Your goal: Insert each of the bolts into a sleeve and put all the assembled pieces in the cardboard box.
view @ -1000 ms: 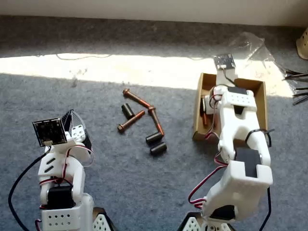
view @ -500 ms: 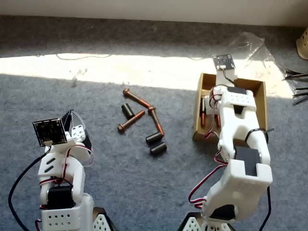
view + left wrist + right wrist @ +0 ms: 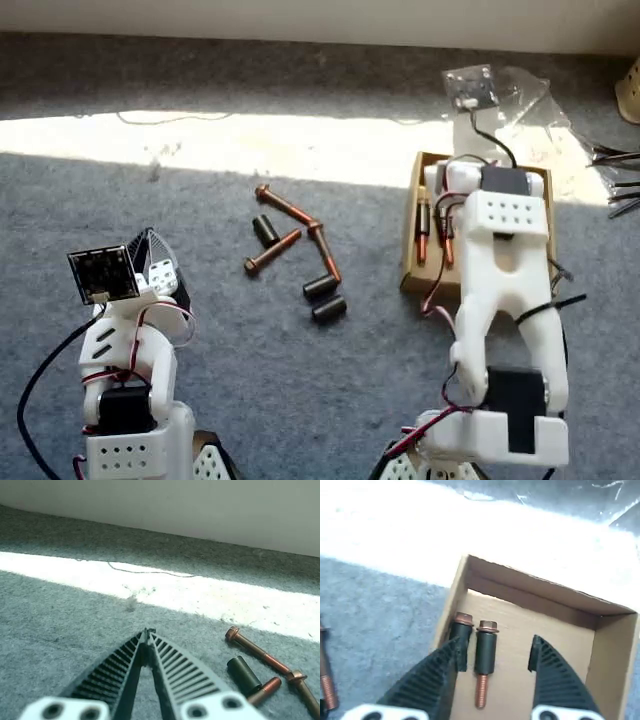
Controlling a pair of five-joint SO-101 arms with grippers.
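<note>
High view: three loose bolts (image 3: pixel 285 205) and three sleeves (image 3: pixel 321 288) lie on the grey carpet (image 3: pixel 250 380), awaiting assembly.

Left wrist view: the left end effector (image 3: pixel 146 632) is clenched and empty, with the bolts off to the right.

Right wrist view: the right end effector (image 3: pixel 495 641) is released above the cardboard box (image 3: pixel 530 597). Two assembled pieces (image 3: pixel 485 652) lie directly beneath it.

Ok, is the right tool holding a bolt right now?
No, the right tool is open and empty above the cardboard box.
</note>
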